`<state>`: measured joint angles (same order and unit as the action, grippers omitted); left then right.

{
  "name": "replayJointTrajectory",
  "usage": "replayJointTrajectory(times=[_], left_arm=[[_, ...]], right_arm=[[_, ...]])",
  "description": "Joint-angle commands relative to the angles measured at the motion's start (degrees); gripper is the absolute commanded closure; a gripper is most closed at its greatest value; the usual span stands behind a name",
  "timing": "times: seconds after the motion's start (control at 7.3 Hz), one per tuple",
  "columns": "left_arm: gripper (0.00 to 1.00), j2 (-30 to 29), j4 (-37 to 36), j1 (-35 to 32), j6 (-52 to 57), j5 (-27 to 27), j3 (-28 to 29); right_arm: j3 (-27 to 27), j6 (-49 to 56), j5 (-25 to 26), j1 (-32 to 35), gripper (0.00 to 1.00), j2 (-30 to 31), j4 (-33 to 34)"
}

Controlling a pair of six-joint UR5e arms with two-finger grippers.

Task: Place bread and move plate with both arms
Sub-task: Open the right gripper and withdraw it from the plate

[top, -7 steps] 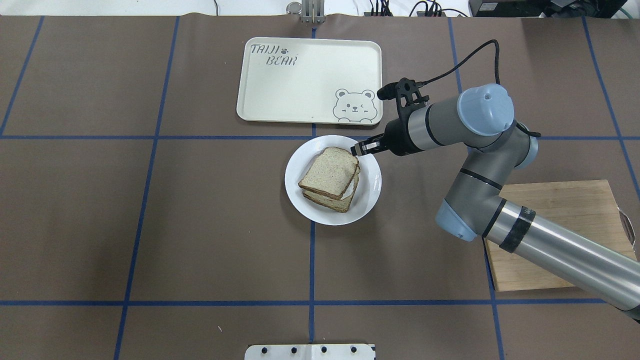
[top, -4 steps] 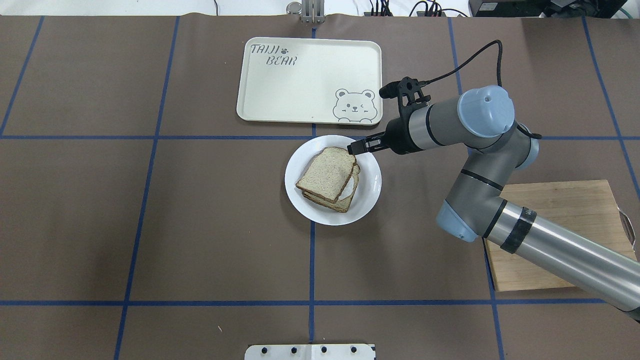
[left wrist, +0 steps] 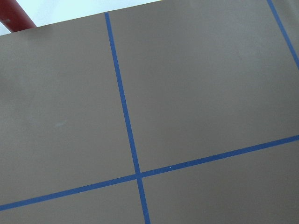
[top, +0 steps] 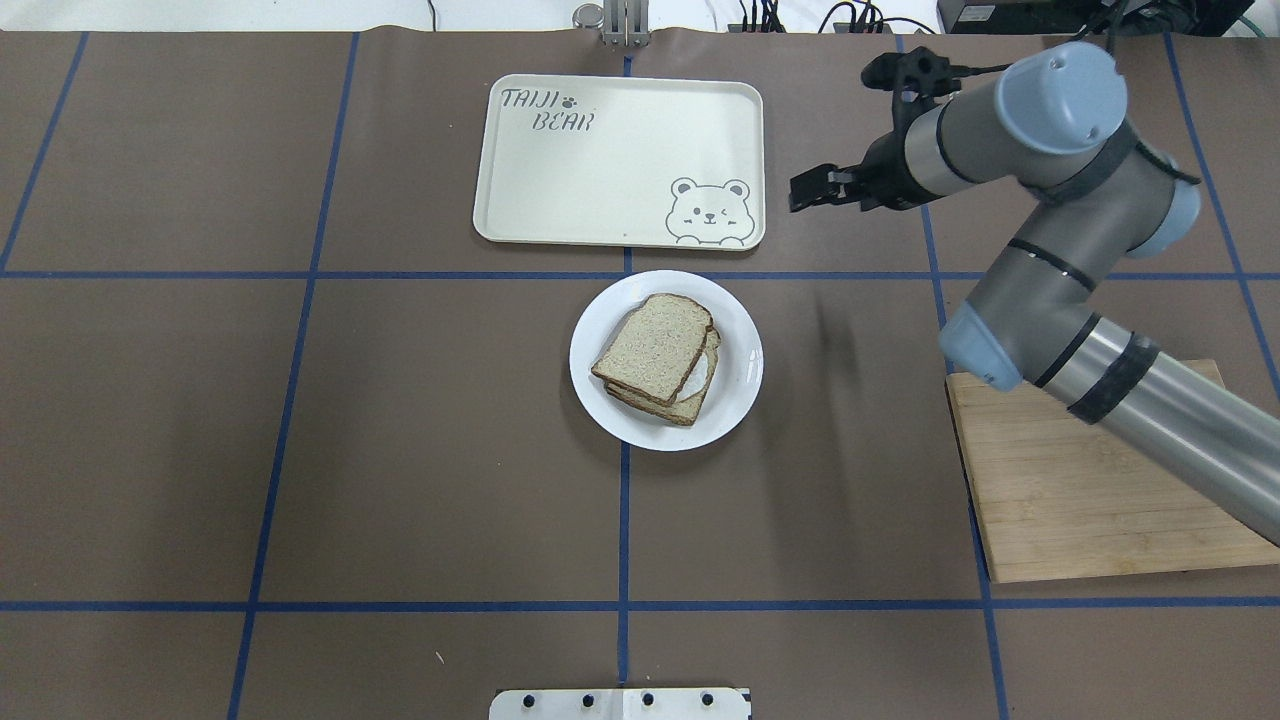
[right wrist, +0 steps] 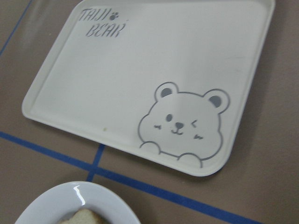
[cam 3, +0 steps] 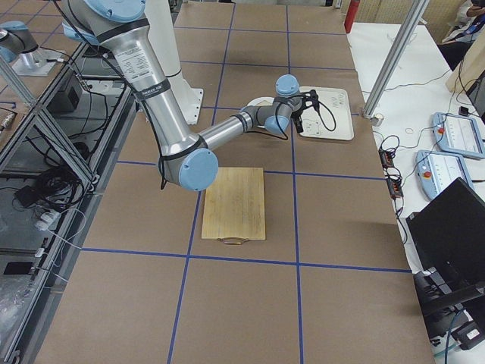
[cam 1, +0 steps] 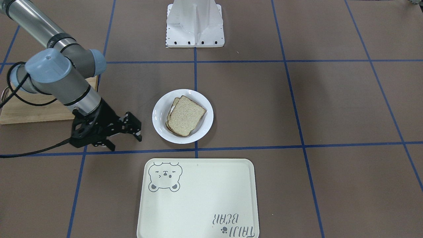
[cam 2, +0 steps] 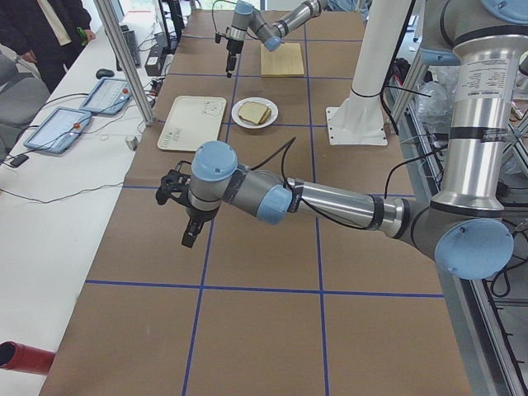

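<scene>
Bread (top: 652, 347) sits skewed atop a second slice (top: 690, 405) on the plate (top: 740, 370), mid-worktop (top: 400, 450), just short of the tray (top: 560, 200), so the plate move looks next. Your right arm (top: 1040, 130) hovers beside the tray, jaws parted and empty. The left arm (cam 2: 330, 200) hangs far off, and its jaws' state cannot be told. Take opposite rims and lift level, or the slices may slide. Brown paper covers the worktop, and a bench with pendants (cam 2: 62, 132) flanks it.
</scene>
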<state>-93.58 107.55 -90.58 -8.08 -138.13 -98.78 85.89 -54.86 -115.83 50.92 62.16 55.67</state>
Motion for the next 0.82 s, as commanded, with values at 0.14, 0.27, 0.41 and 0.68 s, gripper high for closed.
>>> replayJointTrajectory(times=[0.14, 0.27, 0.41, 0.68], left_arm=[[0.02, -3.7, 20.6, 12.4, -32.3, -3.2, 0.4], [0.02, -6.8, 26.0, 18.3, -44.4, -2.2, 0.6], [0.02, -9.2, 28.4, 23.7, -52.6, 2.0, 0.4], [0.02, -15.0, 31.3, 37.6, -69.1, 13.9, 0.6]], right_arm=[[0.2, 27.1, -3.4, 14.9, 0.0, 6.3, 15.9], [0.2, 36.9, -5.5, 20.1, 0.0, 8.4, 20.6], [-0.1, 45.8, -9.1, 25.3, 0.0, 11.0, 23.5], [1.4, 60.4, -15.6, 36.5, 0.0, 13.9, 36.0]])
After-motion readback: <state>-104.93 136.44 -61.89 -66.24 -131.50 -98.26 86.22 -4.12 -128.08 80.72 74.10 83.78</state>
